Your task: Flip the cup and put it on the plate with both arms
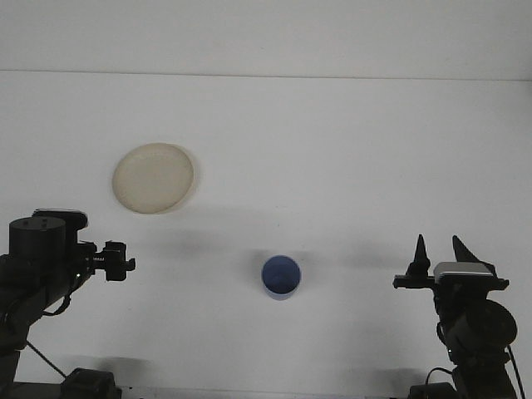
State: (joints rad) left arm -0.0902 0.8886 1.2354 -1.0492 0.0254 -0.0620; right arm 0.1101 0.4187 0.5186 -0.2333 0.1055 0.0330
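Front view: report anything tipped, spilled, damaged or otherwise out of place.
Nothing stands out. The blue cup stands on the table, apart from the cream plate, which lies flat and bare. Neither the left gripper nor the right gripper touches either.

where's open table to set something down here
Bare table right of the plate and beyond the blue cup. Also free between cup and right gripper. Tighter at the near left, between plate and left gripper.

Probably a robot lab: bare white table [332, 150], plain white wall [266, 33].
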